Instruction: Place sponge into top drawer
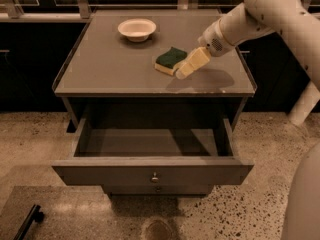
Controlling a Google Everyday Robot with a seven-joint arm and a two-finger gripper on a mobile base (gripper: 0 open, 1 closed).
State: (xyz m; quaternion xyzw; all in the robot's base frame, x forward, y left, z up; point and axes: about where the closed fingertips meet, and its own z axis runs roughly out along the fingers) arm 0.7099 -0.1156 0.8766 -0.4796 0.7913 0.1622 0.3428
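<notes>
The sponge [170,60], pale yellow with a dark green top, lies on the grey cabinet top [115,69], right of centre. My gripper [183,73] reaches in from the upper right on a white arm; its cream fingertips are open above the cabinet top near the sponge's right edge, not touching it. The top drawer [150,171] is pulled out below the cabinet top, with its inside bare and a small round metal knob [154,177] on its front panel.
A white bowl [136,29] stands at the back of the cabinet top. The lower drawer front [157,189] shows just under the open drawer. Speckled floor lies all around; a dark handle-like object [29,221] lies at the bottom left.
</notes>
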